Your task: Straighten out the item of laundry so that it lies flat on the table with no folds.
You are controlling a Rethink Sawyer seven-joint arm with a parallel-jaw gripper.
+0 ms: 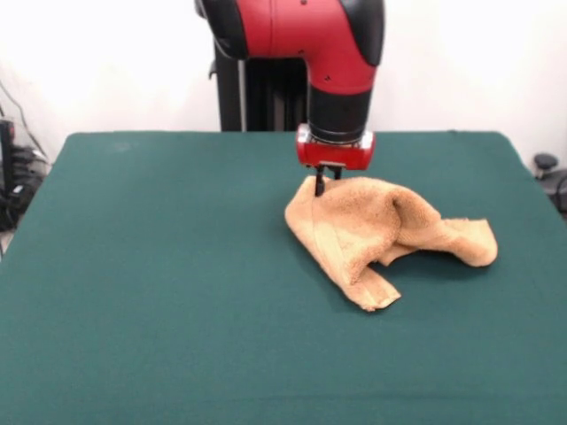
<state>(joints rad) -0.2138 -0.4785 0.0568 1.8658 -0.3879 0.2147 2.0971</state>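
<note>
Towel (pixel 376 232) sits crumpled right of the table's (pixel 159 292) middle, bunched into a hump with one flap trailing toward you and another toward the right edge. You can see the gripper (pixel 326 183) at the hump's far left peak, its thin black fingers part open on a pinch of terry. Nothing else lies on the green cloth around it.

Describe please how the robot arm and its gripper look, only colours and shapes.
The arm is thick and rounded, glossy red with black joint covers and a black cylindrical wrist. Below sits a red gripper body with pale side pieces and thin black fingers.
</note>
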